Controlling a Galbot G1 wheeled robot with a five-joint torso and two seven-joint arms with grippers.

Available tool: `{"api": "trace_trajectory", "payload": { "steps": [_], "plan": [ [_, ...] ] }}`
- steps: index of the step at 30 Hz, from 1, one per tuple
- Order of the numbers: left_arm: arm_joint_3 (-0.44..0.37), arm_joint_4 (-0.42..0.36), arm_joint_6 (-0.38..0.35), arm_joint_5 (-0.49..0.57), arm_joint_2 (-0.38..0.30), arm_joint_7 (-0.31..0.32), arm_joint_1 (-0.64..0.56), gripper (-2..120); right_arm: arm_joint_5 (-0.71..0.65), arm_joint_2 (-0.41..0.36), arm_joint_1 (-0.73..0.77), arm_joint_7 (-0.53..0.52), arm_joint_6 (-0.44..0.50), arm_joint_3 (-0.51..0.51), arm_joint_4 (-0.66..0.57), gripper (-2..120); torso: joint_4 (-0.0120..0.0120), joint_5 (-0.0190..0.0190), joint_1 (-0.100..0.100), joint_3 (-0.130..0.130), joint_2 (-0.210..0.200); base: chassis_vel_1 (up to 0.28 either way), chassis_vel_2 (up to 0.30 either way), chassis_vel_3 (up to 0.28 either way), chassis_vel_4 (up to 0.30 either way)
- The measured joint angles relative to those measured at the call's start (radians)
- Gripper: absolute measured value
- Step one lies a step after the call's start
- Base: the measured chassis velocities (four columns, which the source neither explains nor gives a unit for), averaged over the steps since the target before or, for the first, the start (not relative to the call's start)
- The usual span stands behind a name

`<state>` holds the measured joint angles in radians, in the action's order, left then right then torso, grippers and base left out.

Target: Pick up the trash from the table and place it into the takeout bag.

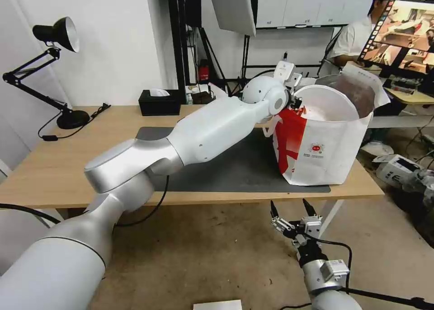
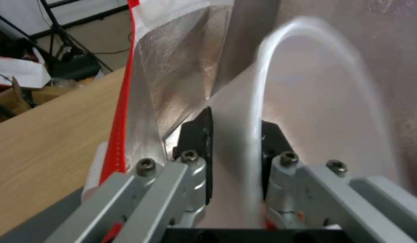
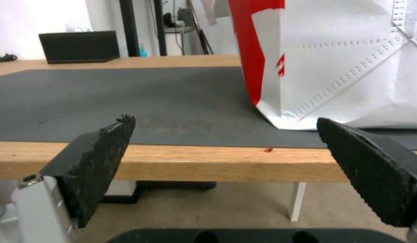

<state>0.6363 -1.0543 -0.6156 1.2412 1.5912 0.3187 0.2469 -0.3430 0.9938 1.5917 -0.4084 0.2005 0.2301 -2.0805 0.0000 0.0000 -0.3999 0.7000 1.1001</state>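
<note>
The red-and-white takeout bag [image 1: 325, 156] stands open on the right end of the dark mat [image 1: 235, 170] on the table [image 1: 68, 165]. My left arm reaches across the table to the bag's mouth. Its gripper [image 1: 296, 104] is opening around the rim of the white bowl [image 1: 330, 104], which is tipped on its side in the opening. In the left wrist view the pads of this gripper [image 2: 235, 141] stand apart on either side of the bowl's rim [image 2: 271, 67] beside the silver lining [image 2: 181, 67]. The bowl's visible inside looks empty. My right gripper [image 1: 293, 210] is open in front of the table's front edge, facing the bag [image 3: 343, 60].
A black tissue box [image 1: 159, 102] sits at the table's back edge and a black desk lamp [image 1: 58, 34] at its far left. A tiny red scrap [image 3: 268, 149] lies on the wood by the front edge. Boxes and clutter [image 1: 398, 170] lie on the floor to the right.
</note>
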Motion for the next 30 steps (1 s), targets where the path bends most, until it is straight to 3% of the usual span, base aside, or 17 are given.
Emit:
{"api": "trace_trajectory", "payload": {
  "steps": [7,9,11,13,20,26,30],
  "plan": [
    [-0.011,-0.004,-0.016,0.024,0.001,0.0,-0.003,47,0.0,0.0,0.0,0.0,0.0,0.0,0.0,100,0.0,0.0,0.0,0.0,0.0,0.0,0.0,0.0,0.0],
    [-0.013,-0.004,-0.016,0.026,0.001,0.0,-0.004,49,0.0,0.0,0.0,0.0,0.0,0.0,0.0,100,0.0,0.0,0.0,0.0,0.0,0.0,0.0,0.0,0.0],
    [-0.023,-0.005,-0.016,0.028,0.001,0.0,-0.007,62,0.0,0.0,0.0,0.0,0.0,0.0,0.0,100,0.0,0.0,0.0,0.0,0.0,0.0,0.0,0.0,0.0],
    [-0.025,-0.006,-0.016,0.029,0.001,0.0,-0.008,64,0.0,0.0,0.0,0.0,0.0,0.0,0.0,100,0.0,0.0,0.0,0.0,0.0,0.0,0.0,0.0,0.0],
    [-0.035,-0.017,-0.016,0.035,-0.002,0.001,-0.006,95,0.0,0.0,0.0,0.0,0.0,0.0,0.0,100,0.0,0.0,0.0,0.0,0.0,0.0,0.0,0.0,0.0],
    [-0.052,-0.037,-0.01,0.046,-0.008,0.017,-0.001,100,0.0,0.0,0.0,0.0,0.0,0.0,0.0,100,-0.0001,0.0,0.0,0.0,0.0,0.0,0.0,0.0,0.0],
    [-0.07,-0.061,0.035,0.046,-0.023,0.02,0.009,100,0.0,0.0,0.0,0.0,0.0,0.0,0.0,100,-0.0002,0.0,0.0,0.0,0.0,0.0,0.0,0.0,0.0]
  ]
}}
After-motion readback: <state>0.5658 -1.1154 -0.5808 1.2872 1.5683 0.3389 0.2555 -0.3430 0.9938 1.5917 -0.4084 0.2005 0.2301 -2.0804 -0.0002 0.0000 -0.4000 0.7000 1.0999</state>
